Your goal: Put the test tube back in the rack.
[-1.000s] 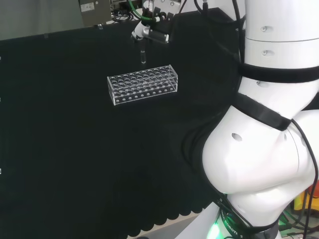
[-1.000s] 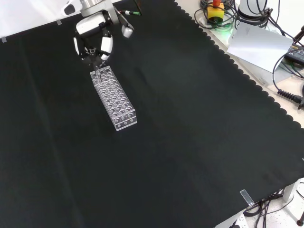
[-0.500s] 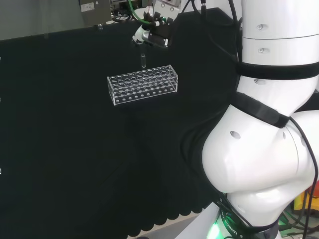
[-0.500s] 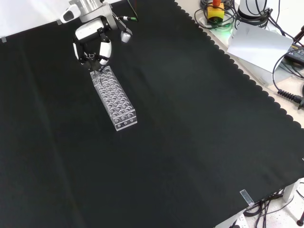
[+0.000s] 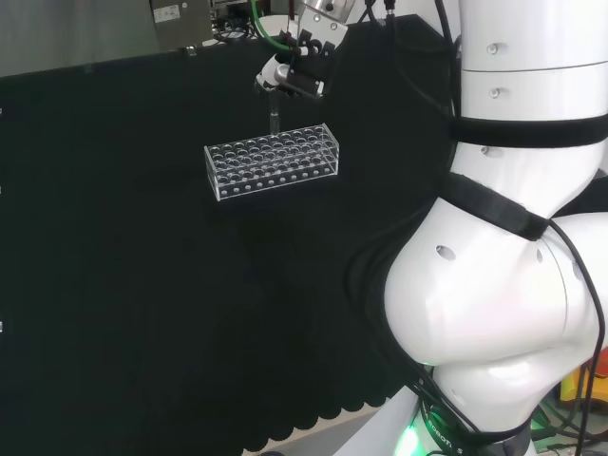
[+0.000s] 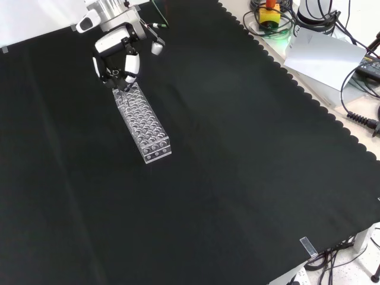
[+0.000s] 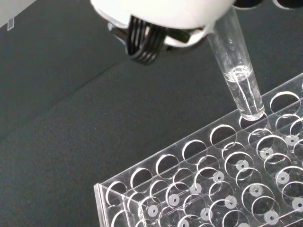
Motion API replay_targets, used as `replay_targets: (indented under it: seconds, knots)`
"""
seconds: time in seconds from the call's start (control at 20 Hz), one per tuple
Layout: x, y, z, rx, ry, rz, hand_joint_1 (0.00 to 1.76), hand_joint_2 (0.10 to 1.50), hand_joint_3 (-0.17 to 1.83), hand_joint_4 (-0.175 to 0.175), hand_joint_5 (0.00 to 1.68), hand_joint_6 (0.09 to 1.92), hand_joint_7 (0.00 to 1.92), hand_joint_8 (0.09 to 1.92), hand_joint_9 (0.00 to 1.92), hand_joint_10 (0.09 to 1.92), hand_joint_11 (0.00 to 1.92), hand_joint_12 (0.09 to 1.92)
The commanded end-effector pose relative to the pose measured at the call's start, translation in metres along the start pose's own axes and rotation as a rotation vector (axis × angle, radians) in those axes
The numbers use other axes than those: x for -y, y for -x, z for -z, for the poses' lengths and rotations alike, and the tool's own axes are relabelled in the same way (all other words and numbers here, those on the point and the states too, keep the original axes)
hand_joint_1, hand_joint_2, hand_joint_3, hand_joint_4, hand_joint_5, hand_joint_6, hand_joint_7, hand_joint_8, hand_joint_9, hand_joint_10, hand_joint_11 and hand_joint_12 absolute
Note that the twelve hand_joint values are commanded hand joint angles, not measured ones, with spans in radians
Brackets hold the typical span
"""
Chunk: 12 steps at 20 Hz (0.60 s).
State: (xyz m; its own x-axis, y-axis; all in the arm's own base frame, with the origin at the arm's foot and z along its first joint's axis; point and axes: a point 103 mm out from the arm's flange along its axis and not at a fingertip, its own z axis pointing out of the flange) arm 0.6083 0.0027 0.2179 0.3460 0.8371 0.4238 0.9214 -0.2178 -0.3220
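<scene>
Hand (image 6: pixel 122 56) sits over the far end of the rack (image 6: pixel 142 123) in the front view, at the upper left of the black cloth on the bench (image 6: pixel 237 166). Its fingers are curled and pinch a clear test tube (image 7: pixel 238 71), which hangs upright below them.

Head view: the hand (image 5: pixel 294 71) is just above the rack's (image 5: pixel 273 161) rear edge, toward the middle-right of its length. The test tube (image 5: pixel 273 119) shows as a thin vertical line from the fingers down to the top of the rack.

Wrist view: the tube carries a small amount of clear liquid in its lower part. Its rounded tip is right at the rim of a hole in the outermost row of the rack's (image 7: pixel 199 189) top plate. I cannot tell whether the tip touches the plate or is just above it. The tube is slightly tilted relative to the holes. The holes I can see in the rack hold no other tubes.

The rack is clear plastic, lying flat on the cloth, long axis running toward the camera in the front view.
</scene>
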Motion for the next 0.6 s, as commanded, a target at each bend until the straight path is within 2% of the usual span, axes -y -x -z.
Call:
replay_targets:
  seconds: [0.05, 0.3, 0.6]
  knots:
    - [-0.001, 0.001, -0.011, -0.013, -0.017, -0.002, 1.22, 0.67, 0.60, -0.175, 1.32, 0.54, 1.78, 0.34, 1.63, 0.41, 1.21, 0.93]
    - [-0.003, 0.009, -0.014, 0.014, -0.015, -0.023, 1.22, 0.67, 0.60, -0.175, 1.32, 0.55, 1.78, 0.34, 1.63, 0.41, 1.21, 0.93]
    - [-0.005, 0.011, -0.023, 0.013, -0.038, -0.018, 1.22, 0.67, 0.60, -0.175, 1.32, 0.55, 1.78, 0.34, 1.63, 0.41, 1.21, 0.93]
